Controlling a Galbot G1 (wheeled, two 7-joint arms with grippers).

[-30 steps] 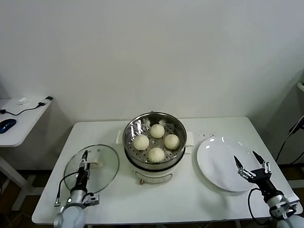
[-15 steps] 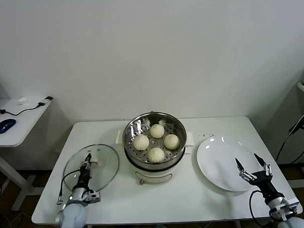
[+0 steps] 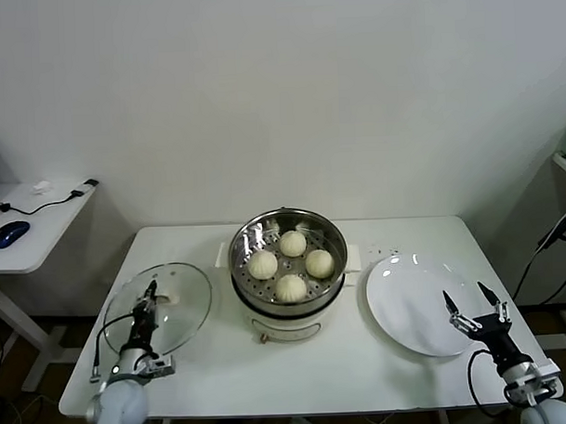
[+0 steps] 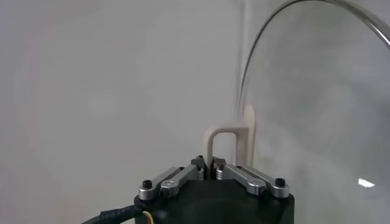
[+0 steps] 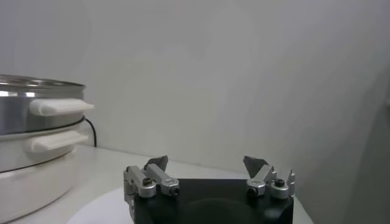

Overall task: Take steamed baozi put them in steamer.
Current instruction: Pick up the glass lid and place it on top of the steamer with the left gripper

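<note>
Head view: four baozi (image 3: 290, 264) already sit on the perforated tray inside the steamer (image 3: 286, 233) at the table's centre, so I judge the loading done and covering the pot to be the step in hand. My left gripper (image 3: 146, 298) is clamped on the white handle of the glass lid (image 3: 179, 304), which appears tilted to the steamer's left; my right gripper (image 3: 474, 308) waits over the near edge of the bare white plate (image 3: 407, 301), jaws apart and holding nothing. To do this well, I should lift the lid clear of the table (image 3: 382, 371), level it, carry it above the steamer rim, centre it, and lower it without knocking the buns. Left wrist view: my fingers are drawn together on the handle (image 4: 228, 141), with the lid's curved rim arcing beyond them; the grip looks centred, which should limit swinging. Right wrist view: the open fingertips (image 5: 157, 162) frame the plate, and the steamer's side with its white handles (image 5: 60, 106) stands well apart. No brand, label or writing is legible in any view.
</note>
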